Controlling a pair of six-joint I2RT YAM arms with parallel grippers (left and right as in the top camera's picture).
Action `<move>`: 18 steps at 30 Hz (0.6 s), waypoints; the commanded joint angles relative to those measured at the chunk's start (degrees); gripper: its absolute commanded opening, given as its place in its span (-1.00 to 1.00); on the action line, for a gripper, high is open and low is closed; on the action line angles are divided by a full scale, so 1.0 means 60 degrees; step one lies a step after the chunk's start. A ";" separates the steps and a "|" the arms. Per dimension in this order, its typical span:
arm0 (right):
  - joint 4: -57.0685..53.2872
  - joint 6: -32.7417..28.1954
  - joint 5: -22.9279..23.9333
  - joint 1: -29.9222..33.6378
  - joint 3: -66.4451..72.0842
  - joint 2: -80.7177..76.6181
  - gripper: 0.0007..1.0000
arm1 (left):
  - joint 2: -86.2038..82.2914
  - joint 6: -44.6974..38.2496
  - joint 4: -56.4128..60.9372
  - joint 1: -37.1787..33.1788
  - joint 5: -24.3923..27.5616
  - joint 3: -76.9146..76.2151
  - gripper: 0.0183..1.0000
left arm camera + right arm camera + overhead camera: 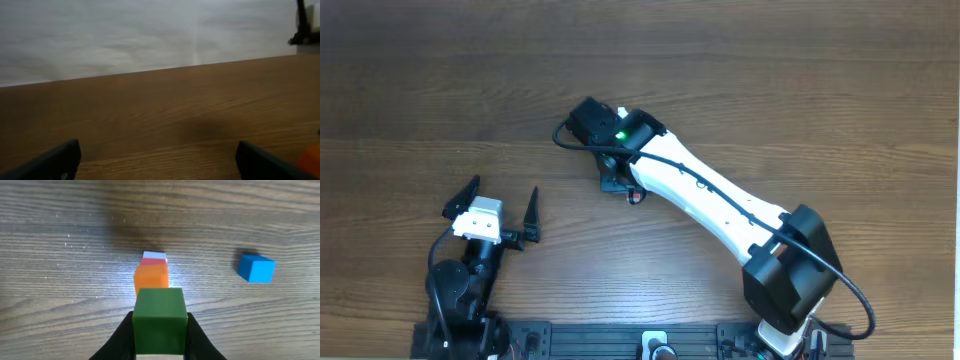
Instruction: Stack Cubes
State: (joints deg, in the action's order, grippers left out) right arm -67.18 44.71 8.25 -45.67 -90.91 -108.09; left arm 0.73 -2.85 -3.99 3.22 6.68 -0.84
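Wood-grain desk (800,80) runs under both arms, and I have the right arm stretched toward its middle. The right gripper (160,340) is clamped on the green cube (160,315), one finger on each side, held just over a small stack: an orange cube (151,276) uppermost, a red one (152,261) peeking out beneath it, and a pale one (154,255) under that. I cannot tell whether green is touching orange yet. The blue cube (256,268) sits alone on the desk, well apart from the stack. My worry is the release: the lower cubes look slightly offset from the orange one, so if I let green go off-centre or nudge the stack on the way down, it could topple. The right wrist view gives me that alignment, while from above the arm covers the stack. The top view instead tells me where the left gripper (503,195) is: near its base, spread wide with nothing in it, well clear of the work. The left wrist view adds its wide-set fingers and an orange blur I cannot identify.
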 commanded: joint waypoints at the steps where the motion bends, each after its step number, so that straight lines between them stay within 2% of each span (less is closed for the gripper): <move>1: 0.0055 -0.0109 -0.0306 0.0055 -0.0138 -0.0240 -0.98 | -0.0058 -0.0171 0.0033 0.0033 -0.0015 0.0080 1.00; 18: 0.0175 -0.0113 -0.0444 0.0291 -0.0011 -0.0313 -0.98 | -0.0058 -0.0171 0.0033 0.0033 -0.0015 0.0080 1.00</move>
State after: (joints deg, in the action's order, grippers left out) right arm -66.39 44.53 5.89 -44.75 -90.91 -108.99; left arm 0.73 -2.85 -3.99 3.22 6.68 -0.84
